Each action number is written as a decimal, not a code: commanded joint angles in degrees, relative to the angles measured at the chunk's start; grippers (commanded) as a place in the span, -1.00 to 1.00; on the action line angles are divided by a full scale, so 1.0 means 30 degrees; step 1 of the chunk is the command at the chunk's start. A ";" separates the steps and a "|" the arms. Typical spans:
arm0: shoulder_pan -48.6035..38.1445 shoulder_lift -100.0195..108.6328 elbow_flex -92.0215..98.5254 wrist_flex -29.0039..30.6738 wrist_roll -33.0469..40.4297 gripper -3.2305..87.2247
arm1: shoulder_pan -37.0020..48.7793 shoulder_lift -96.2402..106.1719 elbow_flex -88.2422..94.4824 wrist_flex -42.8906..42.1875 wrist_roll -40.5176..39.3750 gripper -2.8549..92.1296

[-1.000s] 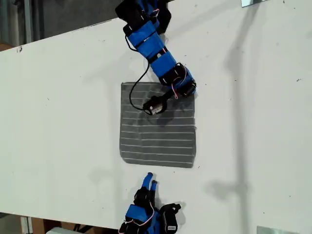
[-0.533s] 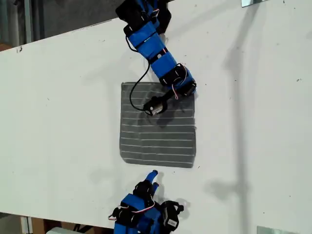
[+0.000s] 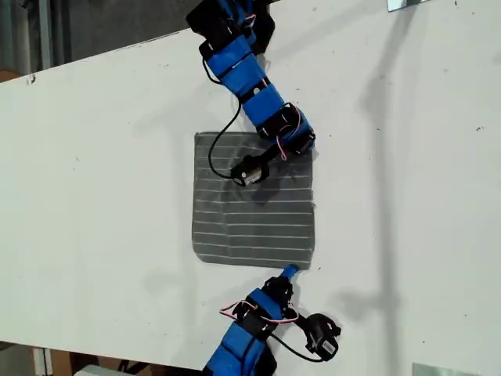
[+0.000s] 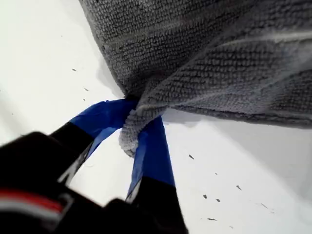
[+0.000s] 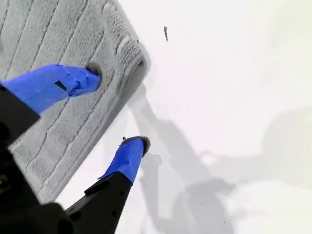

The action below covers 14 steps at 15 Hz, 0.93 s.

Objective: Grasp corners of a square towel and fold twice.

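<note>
Up at the towel's [image 3: 250, 227] top edge in the exterior view, near that view's right-hand corner, sits my second gripper [image 3: 301, 143], its blue arm reaching down from the top of the picture. Its own wrist view gives the detail. The gripper [image 5: 117, 108] is spread wide, one blue fingertip [image 5: 83, 78] pressing down on the grey striped cloth [image 5: 48, 39] and the other [image 5: 132, 148] resting on the bare white surface [image 5: 234, 73]. The cloth's edge runs between the two. The rounded corner [image 5: 139, 58] lies flat just ahead of them, and nothing is pinched yet.

Down at the bottom edge, my first gripper [image 3: 288, 272] has its blue tip right against the cloth, close to the lower corner on the exterior view's right. In the first wrist view the gripper [image 4: 139, 114] is closed tight on a corner of the towel [image 4: 129, 139]. The cloth is bunched into a small grey tongue between the two blue fingers [image 4: 153, 151], and the rest of the towel [image 4: 219, 48] spreads away beyond them.

In the exterior view the towel itself lies spread out and square near the middle of the white surface [image 3: 102, 196]. Its pale stripes run across the picture, and it shows no fold.
</note>
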State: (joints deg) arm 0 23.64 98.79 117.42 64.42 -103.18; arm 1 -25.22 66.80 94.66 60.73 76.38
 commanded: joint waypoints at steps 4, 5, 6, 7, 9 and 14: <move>-0.0088 -0.7207 -0.6504 -0.0029 0.1758 -0.35 | 0.0000 -0.0439 -0.0557 0.0293 -0.0205 -0.94; -0.0146 -0.8408 -0.7939 0.0586 0.1963 -0.34 | -0.0059 -0.0586 -0.0732 0.0205 -0.0205 -0.94; -0.0146 -0.9229 -0.8877 0.0762 0.2168 -0.34 | -0.0059 -0.0850 -0.0967 0.0205 -0.0234 -0.94; -0.0176 -0.9844 -0.9375 0.0527 0.2373 -0.38 | -0.0088 -0.1055 -0.1172 0.0293 -0.0234 -0.94; -0.0146 -1.0547 -0.9990 -0.0088 0.2402 -0.93 | -0.0176 -0.1084 -0.1465 0.0527 -0.0234 -0.94; -0.0410 -1.0078 -1.4795 0.2051 0.5596 -0.93 | 0.0000 0.0000 -0.4014 0.3311 -0.0615 -0.94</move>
State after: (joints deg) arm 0 23.55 66.71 78.93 69.52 -90.00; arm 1 -25.66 63.90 85.08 68.47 75.67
